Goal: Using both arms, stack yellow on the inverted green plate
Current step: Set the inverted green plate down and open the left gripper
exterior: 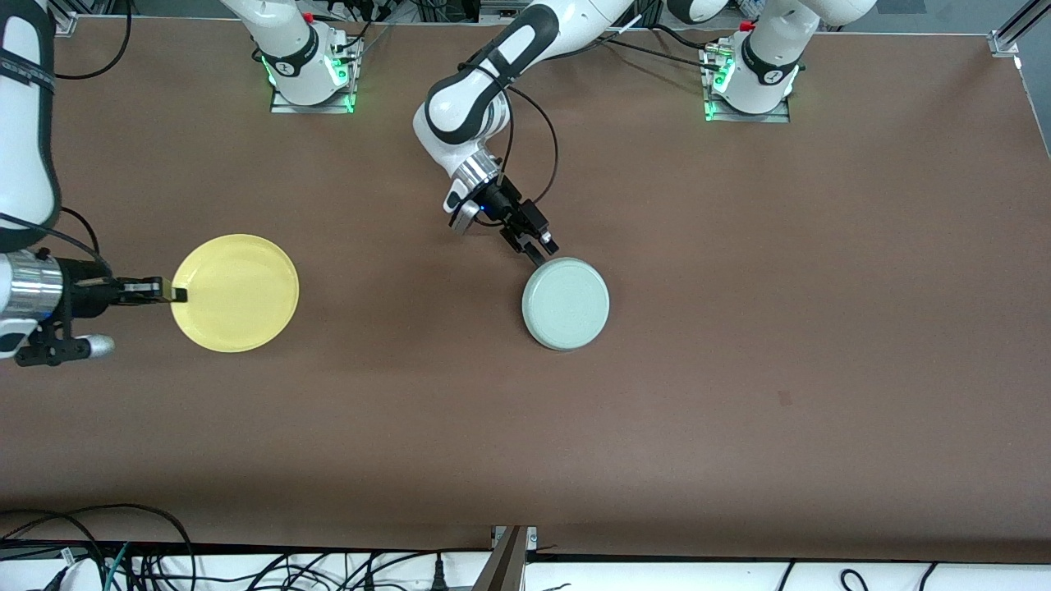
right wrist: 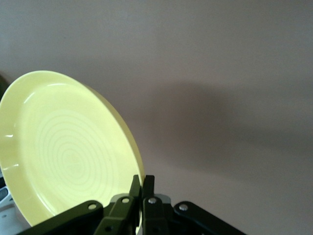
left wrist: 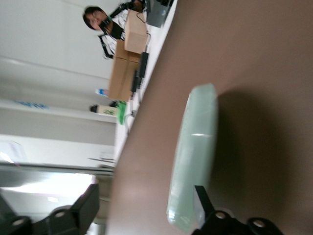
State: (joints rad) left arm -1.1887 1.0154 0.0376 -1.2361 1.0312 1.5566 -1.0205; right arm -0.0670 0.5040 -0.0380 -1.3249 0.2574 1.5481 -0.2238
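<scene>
The pale green plate (exterior: pixel 566 304) lies upside down on the brown table (exterior: pixel 780 246), near its middle. My left gripper (exterior: pixel 542 250) is open at the plate's rim on the side toward the robots' bases. In the left wrist view (left wrist: pixel 145 200) the fingers stand wide apart, and the green plate's (left wrist: pixel 195 147) edge lies between them, close to one finger (left wrist: pixel 201 203). My right gripper (exterior: pixel 174 293) is shut on the rim of the yellow plate (exterior: pixel 238 293) toward the right arm's end of the table. In the right wrist view the gripper (right wrist: pixel 142 183) pinches the yellow plate's (right wrist: pixel 63 156) rim, hollow side up.
The two arm bases (exterior: pixel 312 74) (exterior: pixel 747 82) stand along the table's edge farthest from the front camera. Cables and a metal bracket (exterior: pixel 509 558) lie off the table's nearest edge. Bare brown table lies between the two plates.
</scene>
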